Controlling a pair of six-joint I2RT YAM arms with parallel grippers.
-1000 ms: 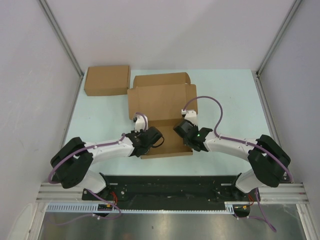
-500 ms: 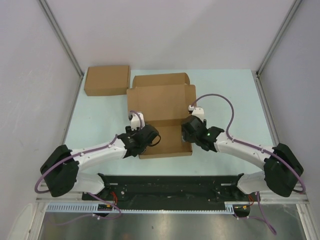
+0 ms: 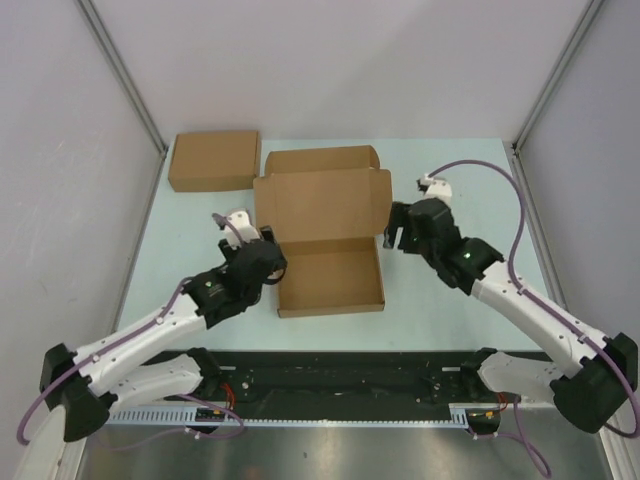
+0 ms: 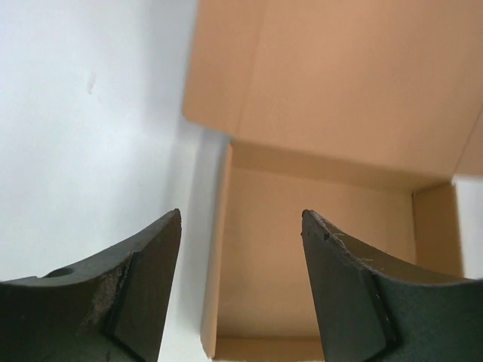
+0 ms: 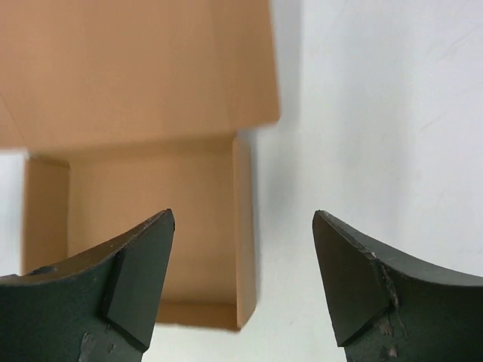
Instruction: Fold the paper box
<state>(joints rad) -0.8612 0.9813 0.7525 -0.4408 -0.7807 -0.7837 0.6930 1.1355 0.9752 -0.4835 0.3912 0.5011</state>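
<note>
Pale green table (image 3: pixel 180 235) bears the paper box (image 3: pixel 330 278) at its middle, lid (image 3: pixel 320 205) raised (another flat box (image 3: pixel 213 160) lies far left). Either side, the left gripper (image 4: pixel 241 215) and right gripper (image 5: pixel 243 215) hover spread, gripping nothing.

Brown paper box (image 3: pixel 328 272), tray formed, lid raised.

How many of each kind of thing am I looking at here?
Cardboard boxes: 2 (open box, shut box)
Robot arms: 2 (left arm, right arm)
Total: 4
</note>
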